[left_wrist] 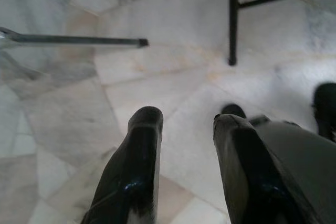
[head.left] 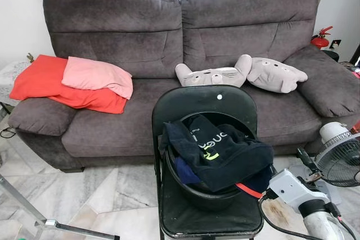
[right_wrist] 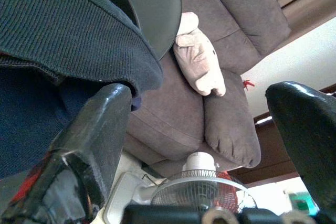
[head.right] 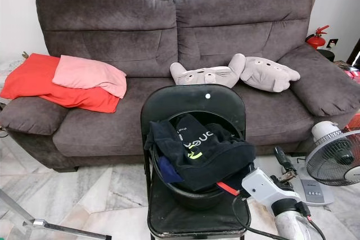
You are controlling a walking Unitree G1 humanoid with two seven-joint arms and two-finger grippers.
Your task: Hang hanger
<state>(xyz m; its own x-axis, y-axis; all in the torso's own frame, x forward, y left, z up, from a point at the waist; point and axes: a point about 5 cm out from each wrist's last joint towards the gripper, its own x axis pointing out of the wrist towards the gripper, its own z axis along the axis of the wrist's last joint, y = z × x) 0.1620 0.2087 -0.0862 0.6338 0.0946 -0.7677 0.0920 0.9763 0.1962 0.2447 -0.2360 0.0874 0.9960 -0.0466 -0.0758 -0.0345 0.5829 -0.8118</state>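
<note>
Seemingly red hanger (head.left: 248,190) mostly buried under dark clothes (head.left: 216,153); right end effector (right_wrist: 205,129) spread beside them, left end effector (left_wrist: 181,145) released.

A black folding chair (head.left: 205,102) stood on the marble floor (head.left: 84,195), carrying a black bucket (head.left: 208,198) heaped with dark clothes (head.left: 216,153).
</note>
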